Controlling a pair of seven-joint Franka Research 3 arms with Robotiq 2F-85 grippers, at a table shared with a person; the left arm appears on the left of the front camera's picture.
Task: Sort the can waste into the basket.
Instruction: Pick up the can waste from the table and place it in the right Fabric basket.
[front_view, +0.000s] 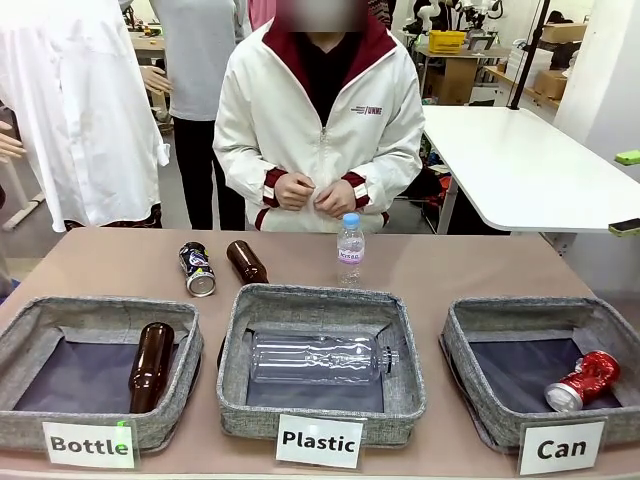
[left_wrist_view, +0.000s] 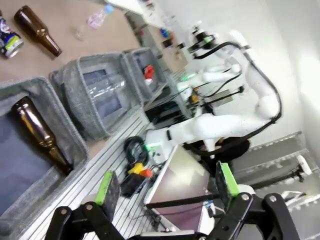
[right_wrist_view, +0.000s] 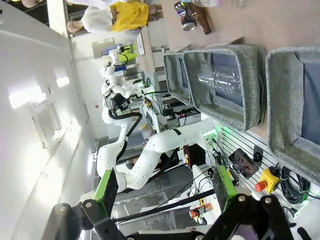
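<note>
Now | dark can beside bottle; red can in basket | fingers spread, both arms

Front view: bright, even indoor light from overhead. The brown desk is evenly lit, with only soft, short shadows beside the things on it. Small white glints sit on the clear plastic bottle in the middle bin. The foreground is sharp; the far room is slightly softer.

Left wrist view: tilted and wide-angle, with straight lines bending near the edges. The white wall is washed out. The left end effector at the bottom looks dark and slightly soft.

Right wrist view: similar bending. A bright patch glares on the pale wall, and the right end effector is dark.
</note>
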